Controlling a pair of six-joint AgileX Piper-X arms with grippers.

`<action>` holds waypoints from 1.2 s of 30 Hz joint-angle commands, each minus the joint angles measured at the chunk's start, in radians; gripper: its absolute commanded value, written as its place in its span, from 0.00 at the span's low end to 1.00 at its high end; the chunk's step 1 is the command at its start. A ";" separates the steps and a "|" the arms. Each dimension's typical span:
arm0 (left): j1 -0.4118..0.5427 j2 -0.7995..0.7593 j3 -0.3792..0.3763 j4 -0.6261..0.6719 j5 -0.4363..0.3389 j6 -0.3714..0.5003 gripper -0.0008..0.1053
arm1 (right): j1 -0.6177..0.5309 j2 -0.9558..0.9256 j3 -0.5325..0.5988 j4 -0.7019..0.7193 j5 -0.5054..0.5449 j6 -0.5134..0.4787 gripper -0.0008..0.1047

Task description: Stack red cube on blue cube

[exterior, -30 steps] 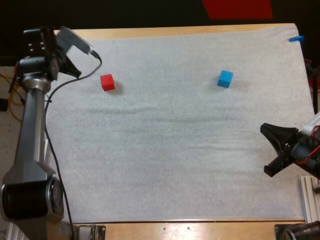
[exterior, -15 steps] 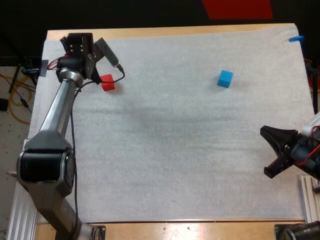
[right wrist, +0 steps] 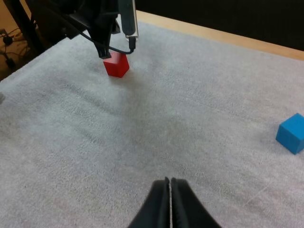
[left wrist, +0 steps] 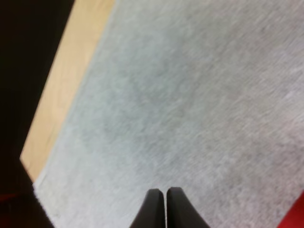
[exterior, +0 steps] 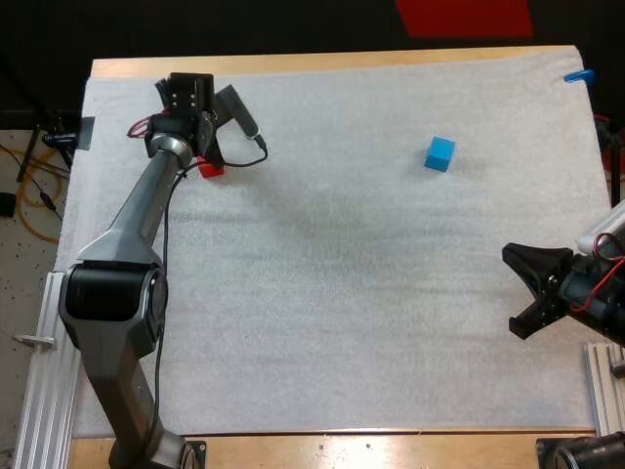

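One red cube point(exterior: 211, 169) lies just beside my left gripper point(left wrist: 165, 192), well apart from the blue cube point(exterior: 439, 153), and its fingers are pinched together on nothing, so to grab I think it must open wide, then go down around it.

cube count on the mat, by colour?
red cube: 1
blue cube: 1
Total: 2
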 commanded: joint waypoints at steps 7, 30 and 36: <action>0.011 0.039 -0.049 -0.012 0.001 -0.011 0.01 | 0.000 -0.003 -0.008 0.002 -0.011 -0.011 0.01; 0.019 0.075 -0.070 0.172 0.118 -0.068 0.01 | 0.000 0.004 -0.008 0.002 -0.011 0.007 0.01; 0.015 0.075 -0.070 0.260 0.183 -0.094 0.01 | 0.000 0.004 -0.008 0.002 -0.011 0.010 0.01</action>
